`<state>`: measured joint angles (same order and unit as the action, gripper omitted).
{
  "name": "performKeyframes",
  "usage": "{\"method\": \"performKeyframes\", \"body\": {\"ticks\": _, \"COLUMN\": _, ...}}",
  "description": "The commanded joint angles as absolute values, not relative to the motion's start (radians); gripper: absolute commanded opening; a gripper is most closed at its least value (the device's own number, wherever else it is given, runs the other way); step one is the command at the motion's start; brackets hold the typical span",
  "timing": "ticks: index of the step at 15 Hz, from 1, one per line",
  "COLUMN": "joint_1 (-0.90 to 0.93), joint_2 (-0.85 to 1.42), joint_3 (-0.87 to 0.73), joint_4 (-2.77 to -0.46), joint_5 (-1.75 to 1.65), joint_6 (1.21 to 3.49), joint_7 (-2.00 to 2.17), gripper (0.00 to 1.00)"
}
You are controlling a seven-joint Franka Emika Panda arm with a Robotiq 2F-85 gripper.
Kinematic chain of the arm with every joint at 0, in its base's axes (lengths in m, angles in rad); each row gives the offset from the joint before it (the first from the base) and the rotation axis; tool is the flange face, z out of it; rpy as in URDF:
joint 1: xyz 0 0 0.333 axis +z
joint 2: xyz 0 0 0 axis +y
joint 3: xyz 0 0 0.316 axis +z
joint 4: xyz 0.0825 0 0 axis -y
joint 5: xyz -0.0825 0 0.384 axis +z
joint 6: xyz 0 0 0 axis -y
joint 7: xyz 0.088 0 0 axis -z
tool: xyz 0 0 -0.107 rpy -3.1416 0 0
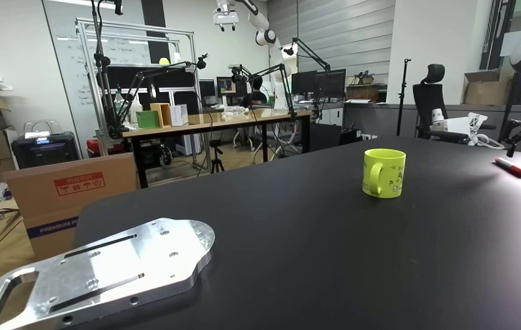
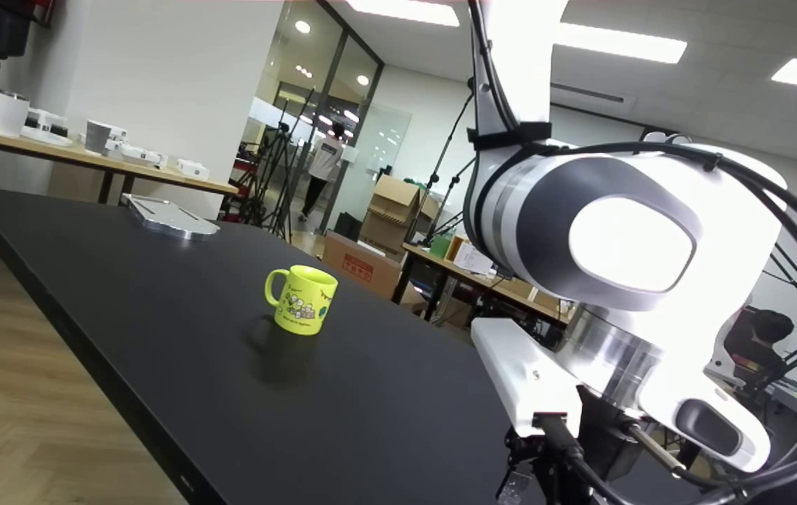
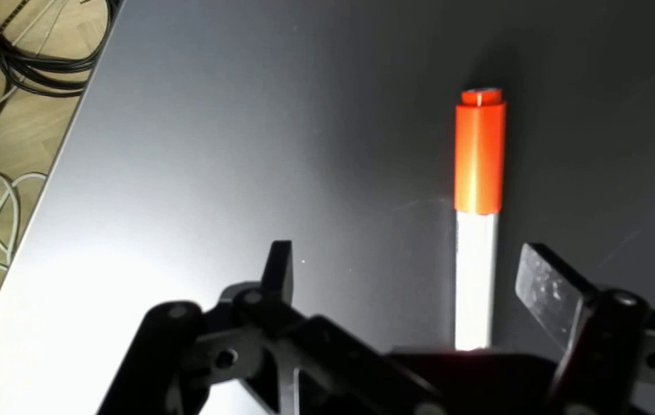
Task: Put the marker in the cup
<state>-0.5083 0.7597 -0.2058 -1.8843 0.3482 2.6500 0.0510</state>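
Here, marker (image 3: 478, 221) beneath parted jaws.

The mug (image 2: 305, 298) is bright yellow-green, with little drawings and tiny words. The marker (image 3: 478, 222) has an orange-red cap (image 3: 479, 155) and a white body (image 3: 475, 279). The claw (image 3: 405, 252) is black, and so is the bench (image 1: 297, 256). The metal plate (image 1: 157, 256) is silver. The brown cardboard box (image 1: 74, 206) has a red label (image 1: 79, 183) and a blue stripe (image 1: 53, 228).

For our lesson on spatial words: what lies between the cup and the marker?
Only bare black tabletop shows between the cup and the marker, in an exterior view.
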Motion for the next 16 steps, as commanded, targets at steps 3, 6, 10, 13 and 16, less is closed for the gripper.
{"method": "performKeyframes", "body": {"ticks": 3, "joint_1": -0.571, "joint_2": 0.774, "joint_3": -0.145, "joint_4": -1.832, "joint_5": 0.351, "joint_6": 2.599, "joint_7": -0.06, "gripper": 1.0}}
{"method": "performKeyframes", "body": {"ticks": 6, "joint_1": -0.546, "joint_2": 0.76, "joint_3": -0.167, "joint_4": -1.864, "joint_5": 0.335, "joint_6": 2.617, "joint_7": -0.04, "gripper": 1.0}}
{"method": "performKeyframes", "body": {"ticks": 10, "joint_1": -0.546, "joint_2": 0.761, "joint_3": -0.176, "joint_4": -1.859, "joint_5": 0.324, "joint_6": 2.601, "joint_7": -0.039, "gripper": 1.0}}
{"method": "performKeyframes", "body": {"ticks": 13, "joint_1": -0.556, "joint_2": 0.755, "joint_3": -0.153, "joint_4": -1.873, "joint_5": 0.346, "joint_6": 2.62, "joint_7": -0.056, "gripper": 1.0}}
{"method": "performKeyframes", "body": {"ticks": 16, "joint_1": -0.558, "joint_2": 0.752, "joint_3": -0.127, "joint_4": -1.895, "joint_5": 0.361, "joint_6": 2.657, "joint_7": -0.065, "gripper": 1.0}}
